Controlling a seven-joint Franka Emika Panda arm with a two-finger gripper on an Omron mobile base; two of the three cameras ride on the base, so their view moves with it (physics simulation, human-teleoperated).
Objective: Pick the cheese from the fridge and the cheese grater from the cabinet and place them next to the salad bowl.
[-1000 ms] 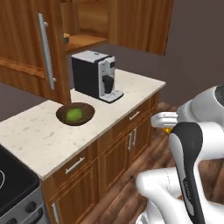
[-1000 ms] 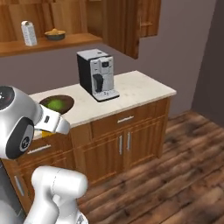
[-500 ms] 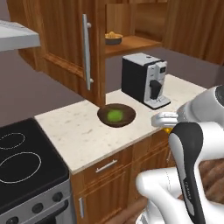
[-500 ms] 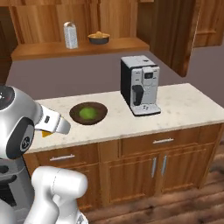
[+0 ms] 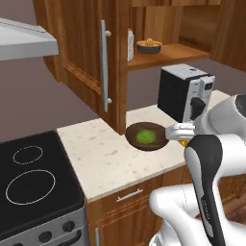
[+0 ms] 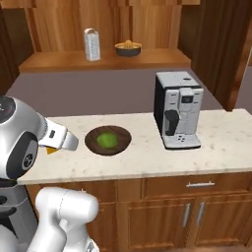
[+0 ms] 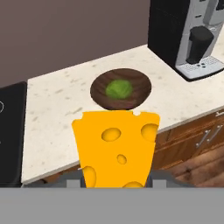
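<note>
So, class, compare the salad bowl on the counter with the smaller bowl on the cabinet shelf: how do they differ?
The salad bowl is wide, shallow and brown; the small bowl looks darker and narrower. The salad bowl holds a green mound, the small bowl an orange-yellow item. The salad bowl sits on the counter left of the coffee machine; the small bowl stands on the shelf right of the cheese grater. Both are round and upright.

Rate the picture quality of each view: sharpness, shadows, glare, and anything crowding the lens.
Left base view: soft render, flat even light, no glare; the white arm blocks the lower right. Right base view: crisper, the coffee machine casts only a faint shadow on the counter. Hand view: the cheese sits close to the lens, large, covering the near rim of the salad bowl; no motion blur.
</note>
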